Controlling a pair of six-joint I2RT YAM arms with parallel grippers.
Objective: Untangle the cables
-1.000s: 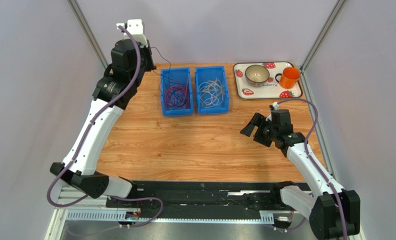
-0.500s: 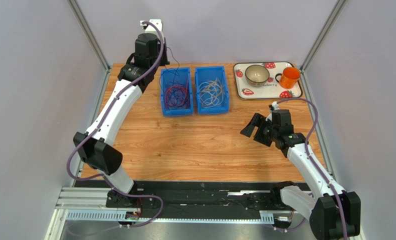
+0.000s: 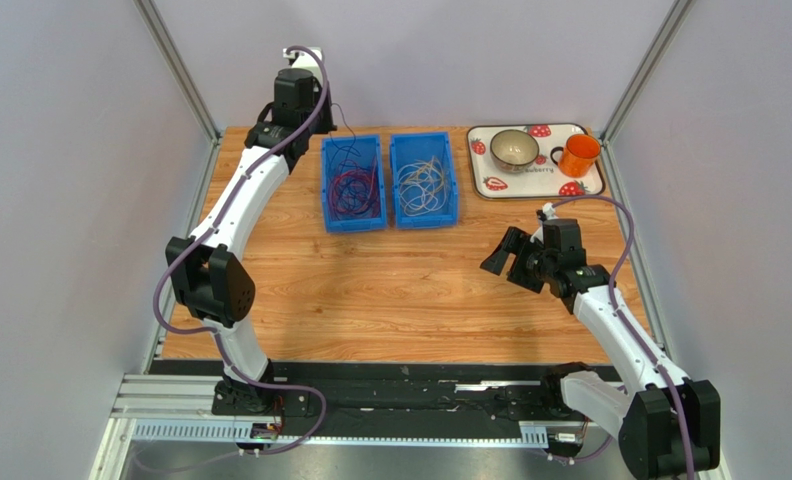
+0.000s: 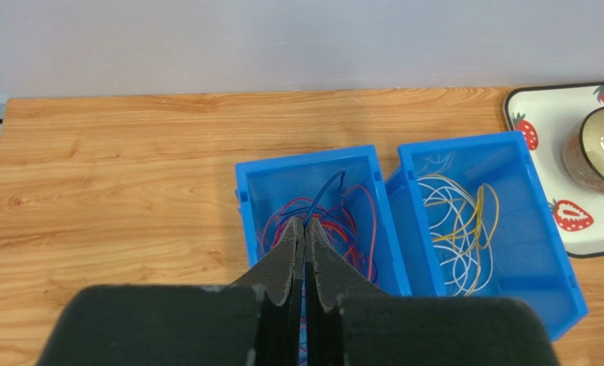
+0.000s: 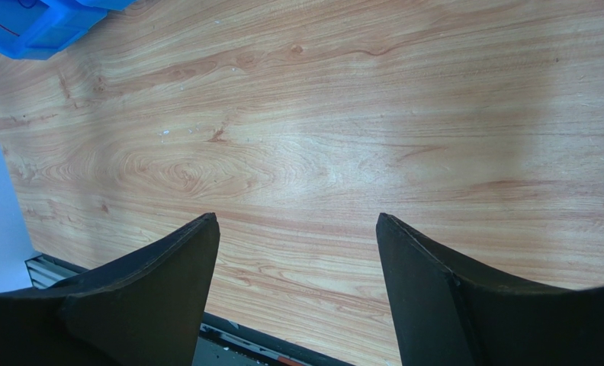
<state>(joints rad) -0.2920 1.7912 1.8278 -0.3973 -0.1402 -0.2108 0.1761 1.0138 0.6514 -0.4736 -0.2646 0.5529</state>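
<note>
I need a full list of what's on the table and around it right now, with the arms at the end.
left bin: one, blue, far middle of the table
right bin: one, blue, right beside the left bin
red and purple cables: several tangled, in the left bin
dark blue cable: one, rising from the left bin to the left gripper
white and yellow cables: several, loose loops, in the right bin
tray: one, white with strawberries, far right corner
bowl: one, beige, on the tray
mug: one, orange, on the tray
table: one, wood
left gripper: black, shut on the dark blue cable, above the left bin
right gripper: black, open, empty, over bare wood
</note>
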